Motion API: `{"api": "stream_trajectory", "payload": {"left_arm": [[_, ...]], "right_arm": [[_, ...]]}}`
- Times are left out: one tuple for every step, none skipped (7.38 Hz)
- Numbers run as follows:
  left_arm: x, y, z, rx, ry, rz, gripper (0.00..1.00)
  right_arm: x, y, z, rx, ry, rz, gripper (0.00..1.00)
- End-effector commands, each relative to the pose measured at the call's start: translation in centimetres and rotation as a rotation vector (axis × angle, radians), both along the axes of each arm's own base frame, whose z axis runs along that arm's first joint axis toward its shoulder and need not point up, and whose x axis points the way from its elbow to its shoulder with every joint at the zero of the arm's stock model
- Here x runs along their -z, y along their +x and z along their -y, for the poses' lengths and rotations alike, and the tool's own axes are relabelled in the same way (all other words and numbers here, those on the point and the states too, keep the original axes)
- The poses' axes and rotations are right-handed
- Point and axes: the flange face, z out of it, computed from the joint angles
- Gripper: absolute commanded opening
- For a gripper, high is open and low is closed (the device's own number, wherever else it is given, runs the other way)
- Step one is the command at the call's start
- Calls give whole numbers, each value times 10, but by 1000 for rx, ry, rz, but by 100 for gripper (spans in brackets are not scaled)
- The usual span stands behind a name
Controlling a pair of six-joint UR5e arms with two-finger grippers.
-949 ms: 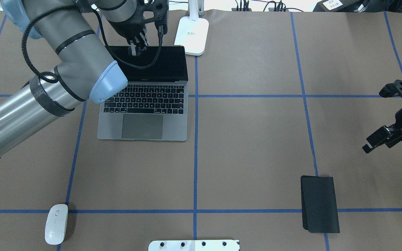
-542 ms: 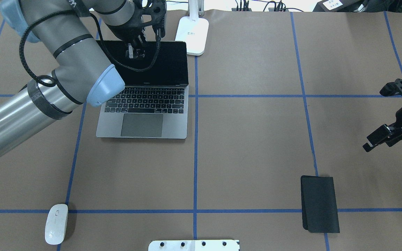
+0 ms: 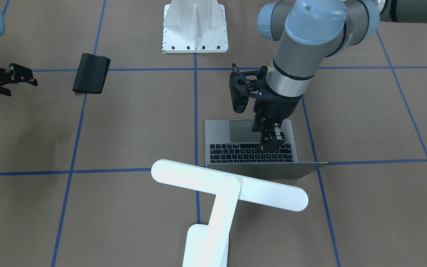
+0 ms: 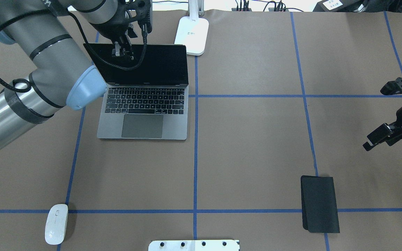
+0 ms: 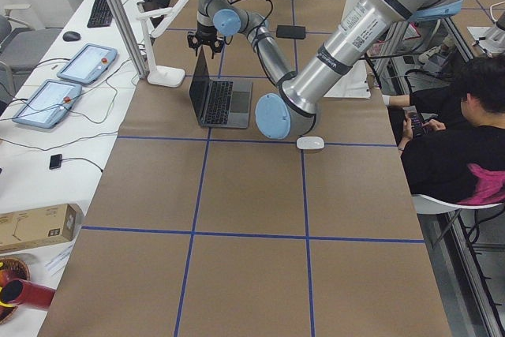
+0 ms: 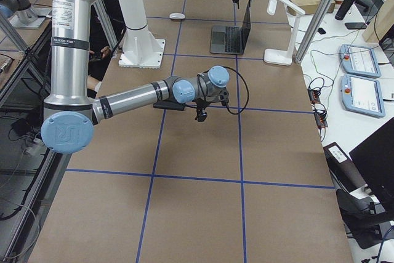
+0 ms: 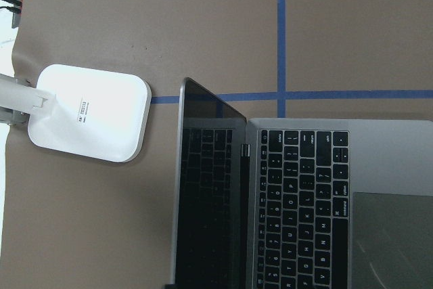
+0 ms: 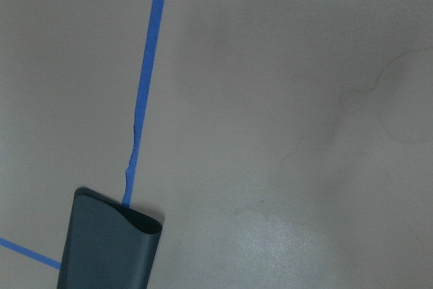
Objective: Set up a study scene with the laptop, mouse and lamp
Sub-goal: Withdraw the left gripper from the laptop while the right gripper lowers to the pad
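Brown paper marked with a grid of blue tape covers the desk (image 4: 250, 146). We find the laptop (image 4: 145, 104) on the robot's left half, toward the far side. Its lid is raised near upright, its dark screen faces the robot, and the keyboard and trackpad are exposed. The lamp (image 4: 191, 35) stands just beside the laptop's far right corner, with its bar head lying crosswise behind the lid.

The left pincer (image 4: 119, 53) hangs at the lid's top edge, left of that edge's middle. Its fingers are spread, but we cannot tell whether they touch the lid. The right pincer (image 4: 371, 142) hovers near the desk's right edge with its fingers spread and nothing between them. The black mouse pad (image 4: 319, 204) lies nearer the robot than that pincer.

We judge the laptop step nearly complete and the mouse (image 4: 56, 224) the likely next target. It lies well apart from the left pincer, toward the robot, near the desk's near left corner and just beside a tape crossing. The left arm is much the nearer. The mouse's long axis runs front to back, slightly tilted, so a grip across its narrow width calls for fingers aligned left to right. The mouse is small, white, smooth, low and oval. We expect its rounded shell to slip unless the pads close squarely on its flanks.
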Motion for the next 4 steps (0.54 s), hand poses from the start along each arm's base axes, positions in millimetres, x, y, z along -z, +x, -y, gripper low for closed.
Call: {"api": "stream_trajectory", "payload": {"left_arm": [[-42,-34,-30,109,-156,-18,78],[-33,-51,-51,186,-288,-4,81],[-23,-69,-75,266,-413,8,88],[-37,-80,-89,337,-517,12,98]], "right_arm": [[6,-4,-4,8,-23,23,100],[11,-17,-10,47,-33,52,91],[23,-31,-8,55,-35,59,87],[39,-59,-11,49,-81,36,88]]}}
